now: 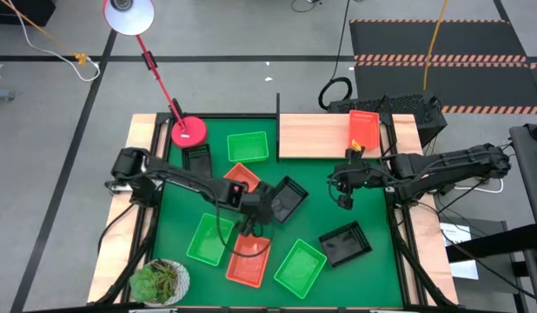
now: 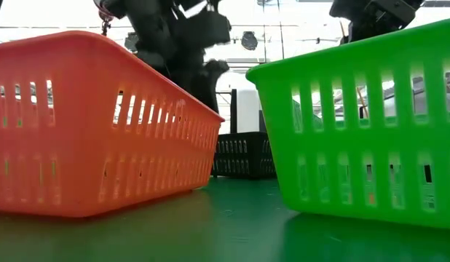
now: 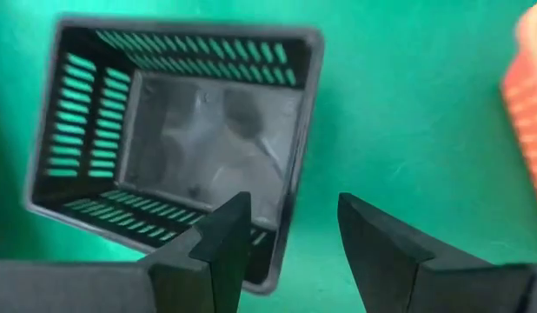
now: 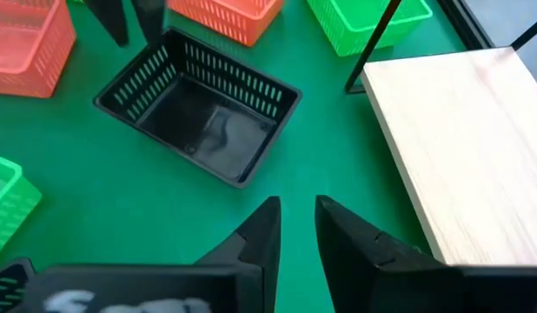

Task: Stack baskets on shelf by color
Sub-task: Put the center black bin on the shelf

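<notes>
Nearest the low camera an orange basket [image 2: 87,124] and a green basket [image 2: 370,124] are sitting on the green mat [image 2: 232,225], filling most of that view; a black basket [image 2: 243,154] is showing in the gap behind them.

Key relation: the left hand [image 3: 290,239] is hovering just over the near rim of a black basket [image 3: 177,148] at mid-mat; the basket is lying directly ahead of the fingers, upright, mouth up, its long axis running away from the hand and skewed to the mat edges; in the high view the same black basket [image 1: 286,200] is sitting just beside the left hand [image 1: 255,207], well apart from the shelf [image 1: 325,135], which is lying up and to the right of it. The left arm is clearly the nearer one.

Left hand: fingers spread apart, gripping nothing; one finger [image 3: 223,239] is lining up over the basket's near wall, contact unclear.

Right hand [image 1: 345,196]: hanging over the mat just off the shelf's front edge, fingers [image 4: 255,239] partly apart with a narrow gap, empty; the black basket [image 4: 199,109] and the shelf [image 4: 464,148] are both in its view.

One orange basket [image 1: 364,129] is already lying on the shelf; other baskets are lying scattered on the mat, so the task is looking early; next move is probably closing on the black basket's wall.
</notes>
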### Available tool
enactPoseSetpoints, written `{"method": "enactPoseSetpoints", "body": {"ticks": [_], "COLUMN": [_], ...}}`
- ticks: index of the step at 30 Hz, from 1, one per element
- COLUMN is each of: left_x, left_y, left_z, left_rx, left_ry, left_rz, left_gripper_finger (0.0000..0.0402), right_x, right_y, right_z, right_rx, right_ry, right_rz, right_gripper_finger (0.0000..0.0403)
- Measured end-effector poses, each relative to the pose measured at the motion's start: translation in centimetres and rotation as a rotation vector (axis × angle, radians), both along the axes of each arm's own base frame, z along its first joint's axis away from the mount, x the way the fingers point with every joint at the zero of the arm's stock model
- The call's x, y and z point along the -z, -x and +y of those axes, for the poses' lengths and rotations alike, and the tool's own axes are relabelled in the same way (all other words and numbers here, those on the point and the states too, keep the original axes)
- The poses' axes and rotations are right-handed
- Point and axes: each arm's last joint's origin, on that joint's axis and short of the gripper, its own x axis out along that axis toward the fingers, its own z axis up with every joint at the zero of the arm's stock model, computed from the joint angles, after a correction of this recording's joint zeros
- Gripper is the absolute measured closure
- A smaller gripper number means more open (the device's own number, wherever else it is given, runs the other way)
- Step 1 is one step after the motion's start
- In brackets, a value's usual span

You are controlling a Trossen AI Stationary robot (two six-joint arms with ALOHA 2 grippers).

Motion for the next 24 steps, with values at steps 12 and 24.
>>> {"method": "enactPoseSetpoints", "body": {"ticks": [12, 24], "left_x": [1.6, -3.7], "left_y": [-1.1, -0.2], "left_z": [0.9, 1.0], "left_rx": [0.022, -0.016], "left_ry": [-0.065, -0.027], "left_rz": [-0.015, -0.156], "left_gripper_finger": [0.0333, 0.0390], "right_x": [-0.9, -0.3], "right_y": [-0.9, -6.0], "right_z": [0.1, 1.3], "right_rx": [-0.021, -0.084], "right_ry": [0.011, -0.032], "right_rz": [-0.131, -0.229], "right_gripper_finger": [0.0332, 0.0332]}}
